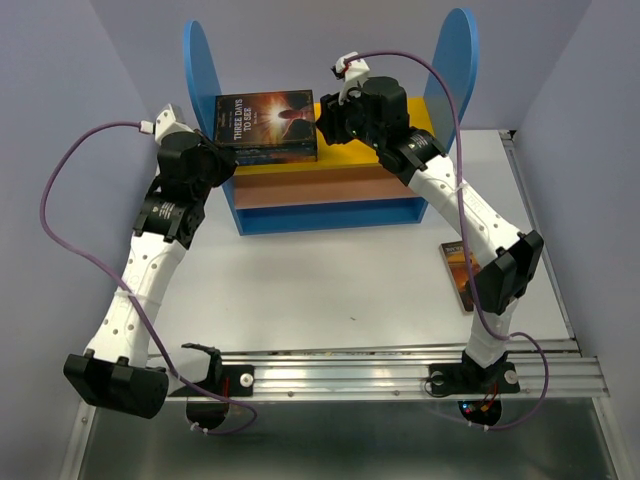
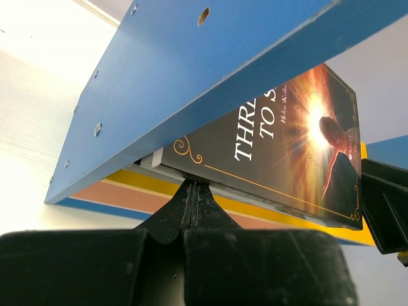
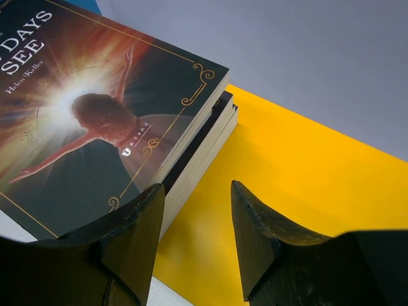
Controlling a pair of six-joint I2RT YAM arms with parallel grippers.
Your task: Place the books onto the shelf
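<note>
The right claw (image 3: 196, 191) is released, jaws apart and holding nothing. One finger sits at the corner of the stack (image 3: 95, 127) and the other over the shelf's yellow top board (image 3: 299, 166). The left claw (image 2: 193, 194) is clenched on nothing, its tips just under the stack's corner by the shelf's left panel (image 2: 191, 70); contact is unclear. The step looks like squaring the stack against that panel. Press on the page edges rather than the top cover, since glossy paperbacks will likely slide over one another. The covers are slick and dark with gilt scrollwork, the page blocks pale and flat. The boards look smooth, painted and hard-edged. One book (image 1: 457, 272) lies on the surface (image 1: 330, 280) before the shelf's right end, not yet shelved.
</note>
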